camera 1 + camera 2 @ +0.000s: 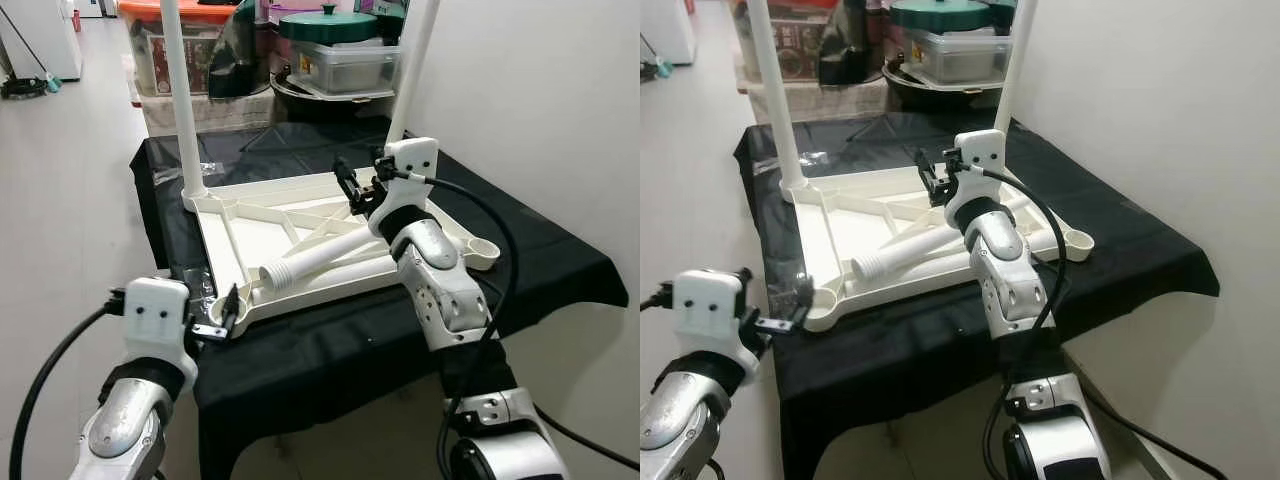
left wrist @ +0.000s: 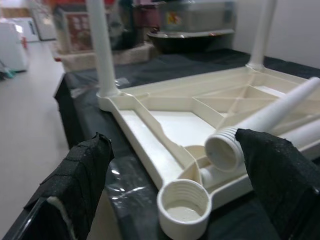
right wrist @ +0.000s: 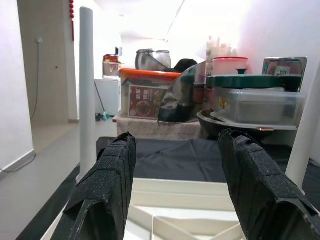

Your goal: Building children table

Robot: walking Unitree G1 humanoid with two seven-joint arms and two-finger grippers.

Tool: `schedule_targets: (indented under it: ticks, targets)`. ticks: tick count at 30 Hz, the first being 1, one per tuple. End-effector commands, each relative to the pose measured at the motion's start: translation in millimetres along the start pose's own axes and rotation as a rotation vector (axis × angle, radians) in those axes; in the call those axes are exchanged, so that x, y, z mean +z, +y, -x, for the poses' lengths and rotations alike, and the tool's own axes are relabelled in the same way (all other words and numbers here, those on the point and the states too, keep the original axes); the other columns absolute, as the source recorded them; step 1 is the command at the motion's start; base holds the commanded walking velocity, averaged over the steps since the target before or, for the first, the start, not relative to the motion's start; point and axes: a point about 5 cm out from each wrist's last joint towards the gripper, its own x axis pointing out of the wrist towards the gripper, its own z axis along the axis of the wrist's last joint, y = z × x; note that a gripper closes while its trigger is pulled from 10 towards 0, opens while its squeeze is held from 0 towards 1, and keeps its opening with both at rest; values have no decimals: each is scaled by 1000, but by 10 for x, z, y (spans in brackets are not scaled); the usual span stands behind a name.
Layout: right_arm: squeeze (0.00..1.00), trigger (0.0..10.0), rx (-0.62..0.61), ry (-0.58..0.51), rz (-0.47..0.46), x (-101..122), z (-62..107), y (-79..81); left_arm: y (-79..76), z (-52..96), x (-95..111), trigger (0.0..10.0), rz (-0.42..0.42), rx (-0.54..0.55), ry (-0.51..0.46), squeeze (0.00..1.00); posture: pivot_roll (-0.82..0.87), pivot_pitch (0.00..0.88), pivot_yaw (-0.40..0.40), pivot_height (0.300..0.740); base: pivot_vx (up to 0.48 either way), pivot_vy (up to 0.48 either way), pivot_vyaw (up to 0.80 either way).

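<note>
In the left eye view, a white tabletop [image 1: 300, 240] lies upside down on a counter [image 1: 540, 250] draped in black cloth. Two legs stand upright in its far corners, the far-left leg [image 1: 180, 100] and the far-right leg [image 1: 415, 70]. A loose leg [image 1: 320, 258] lies across the ribbed underside. The left pincer [image 1: 228, 310] sits at the near-left corner socket [image 1: 222, 318], fingers spread, gripping nothing. The right pincer [image 1: 352, 190] hovers above the tabletop's middle, holding nothing.

In the right eye view, storage boxes [image 1: 950, 50] sit beyond the counter.

In the left wrist view, the open fingers [image 2: 75, 185] flank the empty threaded socket, the loose leg's ridged end just beside it.

In the right wrist view, the black fingers [image 3: 105, 190] stand well apart, empty, above the tabletop.
</note>
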Motion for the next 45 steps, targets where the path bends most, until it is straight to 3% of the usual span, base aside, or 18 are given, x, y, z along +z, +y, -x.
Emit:
schedule_targets:
  ticks: [1, 8, 10, 27, 31, 33, 37, 41, 45]
  targets:
    - [0, 10000, 0, 10, -10, -13, 15, -5, 44, -8, -19, 10000, -10, 56, 1, 0, 3, 140, -82, 740, 289, -304, 0]
    - [0, 10000, 5, 12, -7, -22, 10, 1, 155, -30, -19, 10000, 2, 118, 5, 0, -3, 131, -83, 740, 361, -296, 0]
    - [0, 10000, 6, 12, -7, -21, 7, 3, 188, -42, -18, 10000, 41, 148, 6, 0, -5, 125, -82, 740, 172, 0, 0]
    - [0, 10000, 3, 10, -10, -23, 6, 12, 191, -48, -28, 10000, 76, 147, 3, 0, -3, 110, -82, 740, 0, 0, 0]
    - [0, 10000, 3, 9, -14, -23, 9, 15, 201, -52, -93, 10000, 119, 96, 51, 0, -1, 103, -79, 740, 0, 0, 0]
    - [0, 10000, 0, 6, -16, -18, 11, 18, 216, -65, -155, 10000, 181, 6, 97, 0, 0, 102, -77, 740, 0, 0, 0]
    - [0, 10000, -2, 5, -16, -16, 10, 17, 225, -73, -170, 10000, 202, -35, 110, 0, 0, 102, -77, 740, 0, 0, 0]
    - [0, 10000, -5, -3, -17, 15, 6, 25, 333, -128, -162, 10000, 211, -115, 105, 0, 0, 122, -73, 740, 0, 0, 0]
    - [0, 10000, -9, -23, -21, 59, 22, 37, 471, -308, -124, 10000, 310, -213, 81, 0, -6, 162, -68, 740, 0, 0, 0]
